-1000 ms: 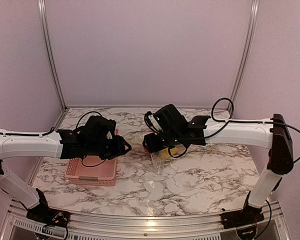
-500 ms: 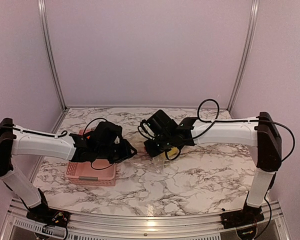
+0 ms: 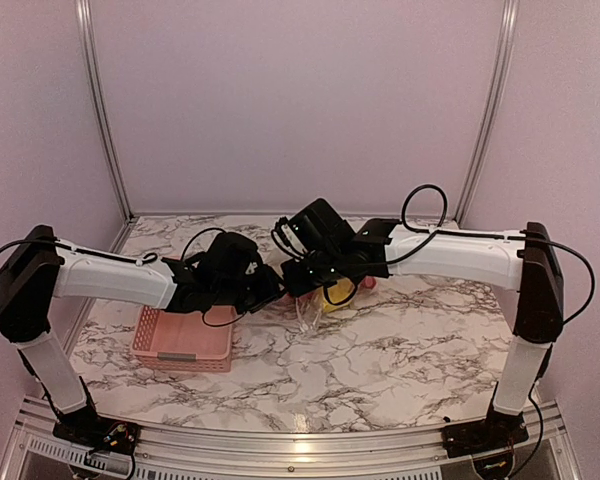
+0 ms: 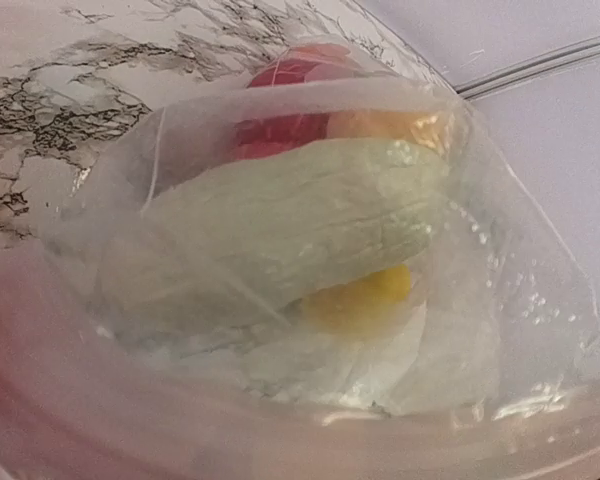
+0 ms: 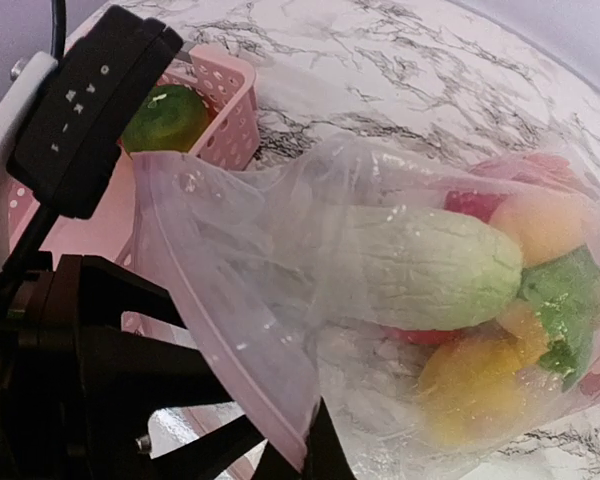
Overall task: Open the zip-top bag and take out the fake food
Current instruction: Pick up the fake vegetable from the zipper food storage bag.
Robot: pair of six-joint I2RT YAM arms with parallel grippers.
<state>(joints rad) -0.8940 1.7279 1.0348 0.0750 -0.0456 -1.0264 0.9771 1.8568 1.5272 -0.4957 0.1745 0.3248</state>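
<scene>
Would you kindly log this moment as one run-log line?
right hand: gripping zip-top bag by zip edge | left hand: at bag mouth, grip unseen | fake food: inside bag | pink basket: holds green fruit

Top view looks down from high on the near side; both wrist views, very near, share the clear crinkly zip-top bag [image 5: 242, 262].
</scene>
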